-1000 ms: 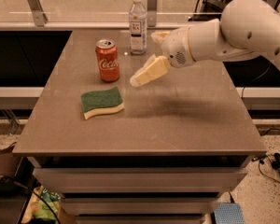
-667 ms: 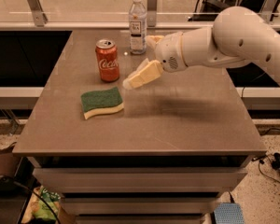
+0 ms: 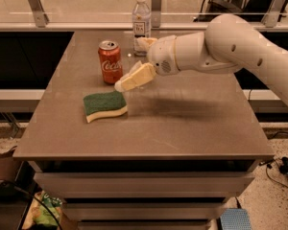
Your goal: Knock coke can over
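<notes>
The red coke can (image 3: 110, 62) with white script and a silver top stands upright on the grey table (image 3: 182, 123), at its back left. My gripper (image 3: 125, 83), with cream-coloured fingers, reaches in from the right on the white arm (image 3: 230, 47). Its tip is just right of the can's lower part and close to it; I cannot tell if it touches.
A clear water bottle (image 3: 141, 20) with a white cap stands behind and to the right of the can, near the back edge. A green and yellow sponge (image 3: 104, 105) lies in front of the can. A railing runs behind the table.
My gripper and arm have moved left towards the can. The can, the bottle and the sponge have not moved.
</notes>
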Motion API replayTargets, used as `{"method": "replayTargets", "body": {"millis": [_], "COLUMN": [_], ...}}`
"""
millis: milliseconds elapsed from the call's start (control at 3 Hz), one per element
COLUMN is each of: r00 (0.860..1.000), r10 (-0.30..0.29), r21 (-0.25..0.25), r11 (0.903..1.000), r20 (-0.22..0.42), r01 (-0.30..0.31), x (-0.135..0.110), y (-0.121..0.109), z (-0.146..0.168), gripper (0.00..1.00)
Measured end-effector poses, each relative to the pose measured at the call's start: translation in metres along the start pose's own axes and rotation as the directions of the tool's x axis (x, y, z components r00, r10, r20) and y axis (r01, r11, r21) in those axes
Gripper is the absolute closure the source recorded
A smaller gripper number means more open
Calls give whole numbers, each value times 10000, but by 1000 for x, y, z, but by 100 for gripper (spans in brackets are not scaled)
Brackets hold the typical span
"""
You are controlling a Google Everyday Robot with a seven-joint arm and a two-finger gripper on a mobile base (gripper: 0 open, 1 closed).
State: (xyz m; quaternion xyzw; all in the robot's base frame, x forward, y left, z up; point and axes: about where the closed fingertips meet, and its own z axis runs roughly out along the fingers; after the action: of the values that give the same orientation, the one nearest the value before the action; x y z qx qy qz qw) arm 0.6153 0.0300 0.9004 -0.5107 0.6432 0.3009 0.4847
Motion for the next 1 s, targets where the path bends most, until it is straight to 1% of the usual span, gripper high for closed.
{"method": "replayTargets", "body": {"millis": [333,667,1000], "r00": [9995,9980,9958], "r10": [-42,34,478], "r21": [-160,-349,-471], "r11": [9999,9994,9979], "r20": [328,638,775], "r01": [48,-12,-443], "x": [-6,-7,-4], "y": [-10,-20,-29], "z": [12,24,36], "gripper": [0,0,0]}}
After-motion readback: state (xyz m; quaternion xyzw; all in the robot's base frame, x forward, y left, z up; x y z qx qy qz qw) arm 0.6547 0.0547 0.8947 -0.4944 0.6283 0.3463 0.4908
